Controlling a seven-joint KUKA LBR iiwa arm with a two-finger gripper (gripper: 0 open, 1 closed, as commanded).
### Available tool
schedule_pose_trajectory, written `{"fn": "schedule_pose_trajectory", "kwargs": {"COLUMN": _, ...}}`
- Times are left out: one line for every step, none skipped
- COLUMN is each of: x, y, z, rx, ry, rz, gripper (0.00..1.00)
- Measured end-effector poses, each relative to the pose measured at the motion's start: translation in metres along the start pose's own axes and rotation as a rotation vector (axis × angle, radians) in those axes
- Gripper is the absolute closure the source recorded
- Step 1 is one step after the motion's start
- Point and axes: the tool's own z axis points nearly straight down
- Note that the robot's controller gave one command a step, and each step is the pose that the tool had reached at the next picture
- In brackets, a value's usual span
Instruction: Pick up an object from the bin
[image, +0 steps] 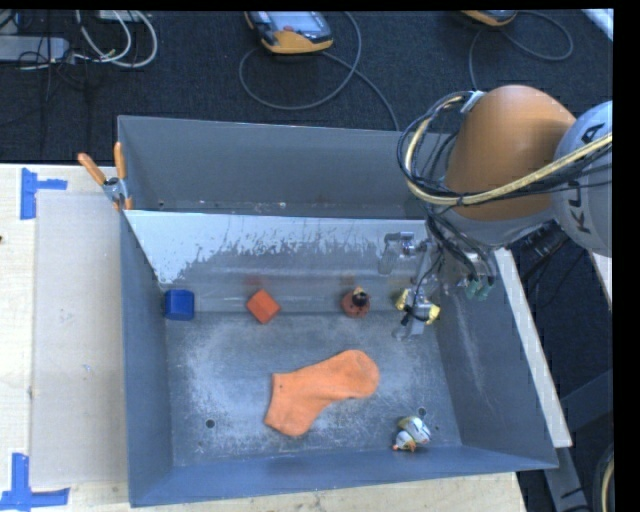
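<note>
The two-finger gripper hangs low in the grey metal bin, close against its sloped right wall. A small yellow lumpy thing with a dark part sits right at the gripper's tip, touching it or all but touching. Whether the gripper is wide, narrow or closed on that yellow thing I cannot tell, since it is too small and the wrist's cables crowd it. The likeliest trouble, as I judge it, is the wall: this near, a descent could scrape the metal or push the yellow thing up the slope, and a shallow hold could let it slip on the lift. Its long axis and heading are too small to read. Near the gripper, on the side away from the wall, lies a small dark brown round thing. Well apart, toward the front rim, lies an orange cloth sock.
</note>
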Motion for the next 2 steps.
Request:
{"fn": "schedule_pose_trajectory", "kwargs": {"x": -0.001, "y": 0.0, "z": -0.005, "rx": 0.0, "ry": -0.007, "rz": 0.0, "gripper": 0.0}}
{"fn": "schedule_pose_trajectory", "kwargs": {"x": 0.015, "y": 0.017, "z": 0.055, "rx": 0.0, "ry": -0.007, "rz": -0.121, "gripper": 0.0}}
